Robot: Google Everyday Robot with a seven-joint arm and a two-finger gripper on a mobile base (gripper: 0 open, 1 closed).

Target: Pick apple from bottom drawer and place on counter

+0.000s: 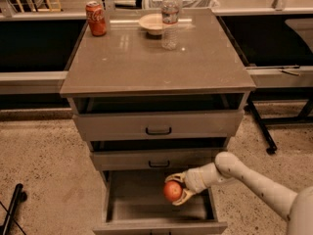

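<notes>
The small red-orange apple (pixel 172 191) sits between the two pale fingers of my gripper (pixel 177 190), over the inside of the bottom drawer (pixel 159 226), which is pulled out. The gripper is shut on the apple and reaches in from the right on my white arm (pixel 244 177). The fingers (pixel 183 197) show above and below the apple. I cannot tell whether the apple touches the drawer floor. The glossy grey-brown counter (pixel 156 58) tops the cabinet above.
A red soda can (pixel 96 18), a shallow bowl (pixel 152 23) and a clear water bottle (pixel 169 19) stand at the counter's back. The two upper drawers (pixel 157 126) with black handles stand slightly open. A black stand leg (pixel 259 124) is to the right.
</notes>
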